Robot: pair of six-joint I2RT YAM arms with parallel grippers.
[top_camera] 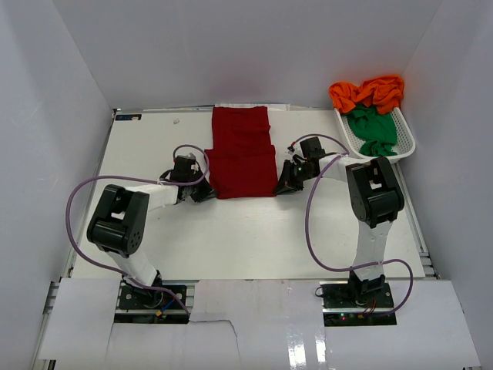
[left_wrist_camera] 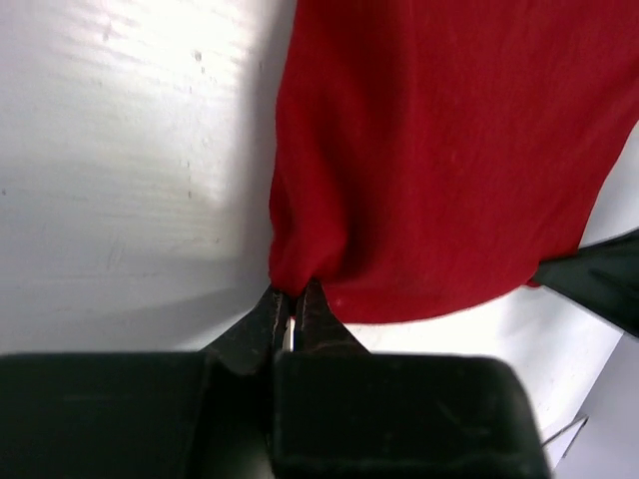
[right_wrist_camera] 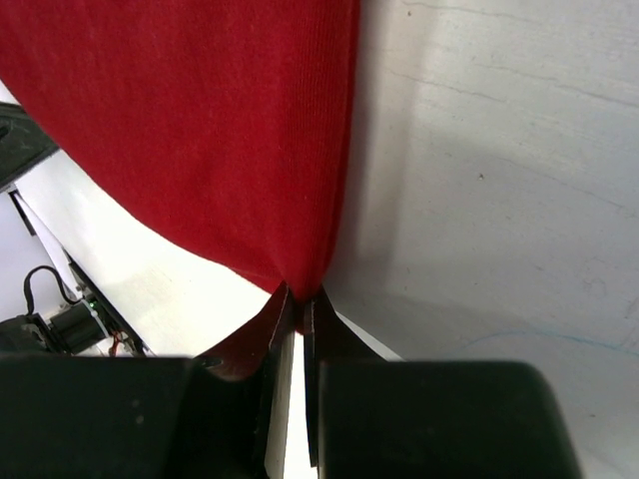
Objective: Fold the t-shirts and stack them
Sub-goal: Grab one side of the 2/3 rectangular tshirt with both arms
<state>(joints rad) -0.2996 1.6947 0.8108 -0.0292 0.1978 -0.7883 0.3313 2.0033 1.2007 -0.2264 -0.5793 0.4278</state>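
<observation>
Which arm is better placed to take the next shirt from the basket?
Probably right. The basket with orange shirt and green shirt stands at the far right, nearer the right gripper; the left gripper grips the opposite corner of the red shirt.

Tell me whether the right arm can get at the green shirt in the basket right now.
Probably not yet: the right gripper is shut on a near corner of the red shirt. Once released, the green shirt in the basket looks reachable; nothing stands between.

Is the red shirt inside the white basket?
No, the dark red t-shirt lies on the table, apart from the white basket at the far right.
</observation>
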